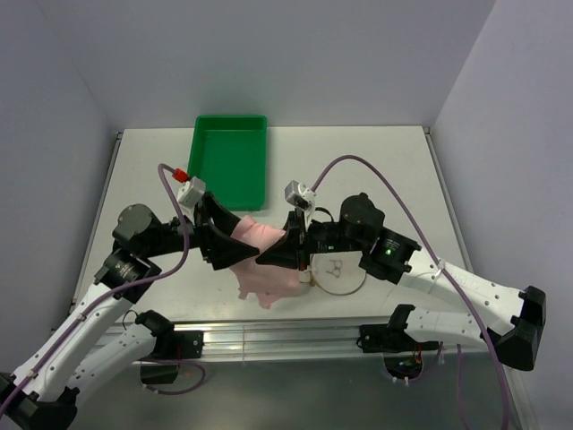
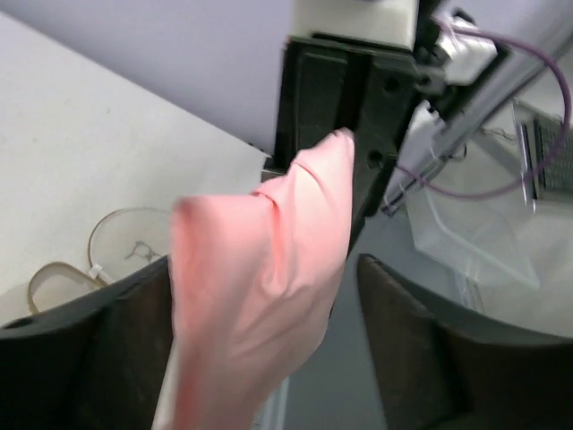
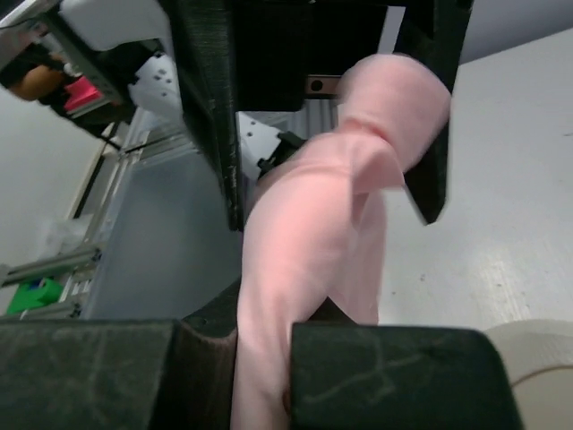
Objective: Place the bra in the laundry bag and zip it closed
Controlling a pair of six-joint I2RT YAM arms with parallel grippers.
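Observation:
The pale pink bra (image 1: 261, 264) hangs bunched between my two grippers, above the table's front middle. My right gripper (image 1: 276, 253) is shut on it; in the right wrist view the fabric (image 3: 304, 224) is pinched between the fingers (image 3: 260, 345). My left gripper (image 1: 222, 240) is open, its jaws wide on either side of the bra (image 2: 260, 278) without pressing it (image 2: 264, 269). The round white laundry bag (image 1: 338, 273) lies flat on the table under my right wrist. It also shows in the left wrist view (image 2: 125, 237), and its edge shows in the right wrist view (image 3: 537, 354).
A green plastic tray (image 1: 231, 159) stands at the back, left of centre. White walls close in the table on the left, right and back. The metal rail (image 1: 277, 339) runs along the front edge.

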